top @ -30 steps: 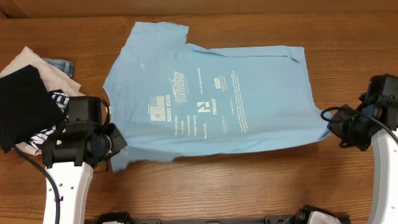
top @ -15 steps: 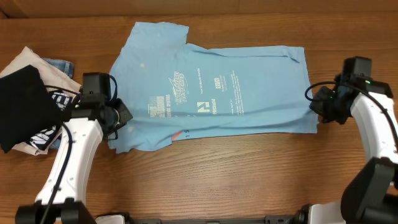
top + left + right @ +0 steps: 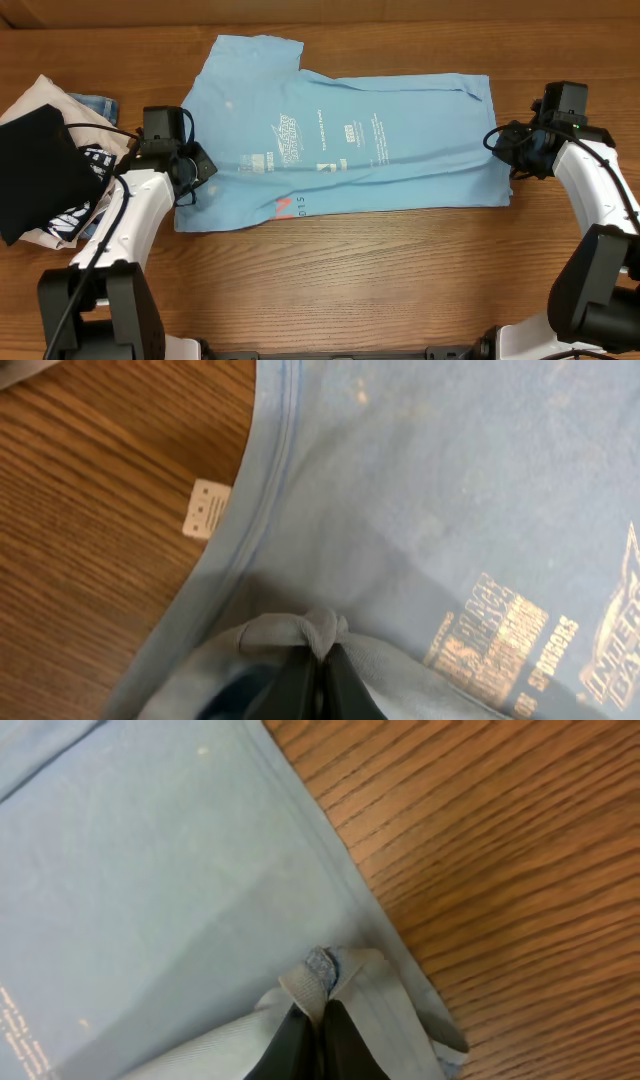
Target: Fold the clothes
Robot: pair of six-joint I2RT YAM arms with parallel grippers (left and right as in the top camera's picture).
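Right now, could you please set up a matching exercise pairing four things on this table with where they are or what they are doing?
Things: 1 blue T-shirt; 2 black garment; 3 left fingers; 4 right fingers.
Places: A shut on the shirt's hem end; B spread across the table; C shut on the shirt near its white tag; D heaped at the far left.
Pairs: 1-B; 2-D; 3-C; 4-A.

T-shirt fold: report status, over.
Left gripper shut on T-shirt fabric. Right gripper shut on opposite end. Near edge folded over. Black garment lies apart.
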